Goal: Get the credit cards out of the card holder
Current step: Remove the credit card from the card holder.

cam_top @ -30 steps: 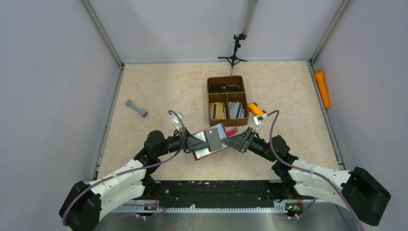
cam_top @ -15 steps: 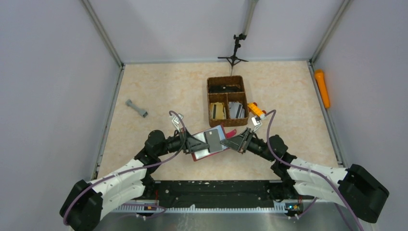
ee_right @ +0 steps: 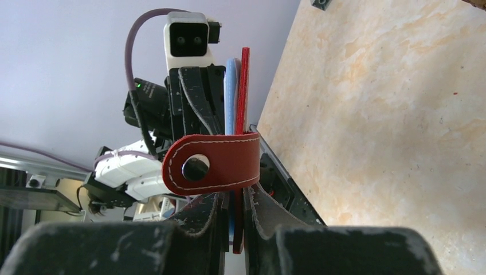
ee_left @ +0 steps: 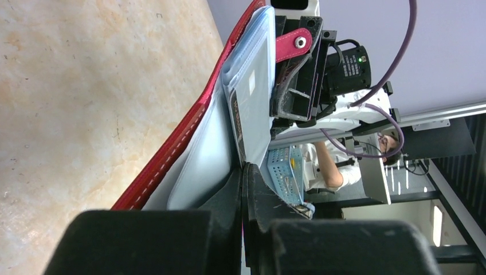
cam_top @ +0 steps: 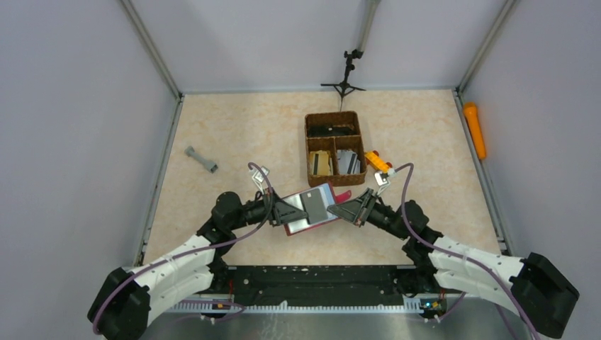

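Note:
The dark red card holder point(cam_top: 303, 225) hangs open between my two grippers, well above the table. A grey credit card point(cam_top: 314, 205) lies on its bluish clear sleeves point(ee_left: 252, 97). My left gripper point(cam_top: 287, 211) is shut at the grey card, in past the holder's left edge, jaws pressed together point(ee_left: 243, 172). My right gripper point(cam_top: 347, 210) is shut on the right edge. The red cover stands between its fingers point(ee_right: 235, 197), and the snap tab point(ee_right: 212, 163) curls over them. More credit cards, tan point(cam_top: 322, 163) and silver point(cam_top: 346, 161), stand in the basket.
A brown woven three-compartment basket point(cam_top: 310, 142) stands just behind the holder. An orange object point(cam_top: 378, 161) lies at its right side. A grey bar point(cam_top: 201, 159) lies at the left, an orange cylinder point(cam_top: 474, 129) by the right wall, a black tripod point(cam_top: 345, 81) at the back.
My right gripper's jaws have narrowed onto the holder's right edge, and the snap tab now shows less from above. The left gripper and the holder have hardly moved.

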Controlling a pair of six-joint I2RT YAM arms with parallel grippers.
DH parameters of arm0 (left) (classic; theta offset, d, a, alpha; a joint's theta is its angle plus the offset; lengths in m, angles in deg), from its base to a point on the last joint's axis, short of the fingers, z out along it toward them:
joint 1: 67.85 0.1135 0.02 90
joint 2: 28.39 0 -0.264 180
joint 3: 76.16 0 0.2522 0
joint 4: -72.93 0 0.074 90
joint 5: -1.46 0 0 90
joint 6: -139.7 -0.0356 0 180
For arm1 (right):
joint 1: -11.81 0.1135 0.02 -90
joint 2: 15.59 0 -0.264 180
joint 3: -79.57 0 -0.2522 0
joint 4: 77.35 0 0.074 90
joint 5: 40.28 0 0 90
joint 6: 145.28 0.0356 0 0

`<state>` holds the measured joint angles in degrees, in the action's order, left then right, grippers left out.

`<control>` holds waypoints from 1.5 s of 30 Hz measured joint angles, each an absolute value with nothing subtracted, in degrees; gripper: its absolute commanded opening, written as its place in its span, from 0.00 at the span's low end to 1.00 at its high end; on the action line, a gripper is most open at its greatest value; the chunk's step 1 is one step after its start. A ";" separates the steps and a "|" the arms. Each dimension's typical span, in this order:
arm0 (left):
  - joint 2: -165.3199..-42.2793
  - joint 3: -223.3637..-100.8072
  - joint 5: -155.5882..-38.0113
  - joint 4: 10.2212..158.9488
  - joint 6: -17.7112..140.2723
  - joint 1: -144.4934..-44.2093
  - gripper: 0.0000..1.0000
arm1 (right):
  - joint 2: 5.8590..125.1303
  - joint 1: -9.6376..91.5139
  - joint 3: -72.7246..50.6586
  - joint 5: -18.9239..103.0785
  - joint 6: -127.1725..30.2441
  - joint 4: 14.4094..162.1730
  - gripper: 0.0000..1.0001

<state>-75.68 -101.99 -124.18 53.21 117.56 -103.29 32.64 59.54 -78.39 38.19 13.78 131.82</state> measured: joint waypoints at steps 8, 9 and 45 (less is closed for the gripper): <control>-75.35 -101.77 -125.18 53.32 117.56 -102.09 0.00 | 29.32 59.27 -78.88 40.33 13.78 129.05 0.00; -75.35 -101.71 -125.18 53.35 117.56 -102.05 0.00 | 29.32 59.27 -78.96 40.46 13.80 129.03 0.00; -76.42 -100.88 -126.23 57.06 115.35 -99.21 0.00 | 13.30 57.66 -80.21 49.23 8.05 102.27 0.00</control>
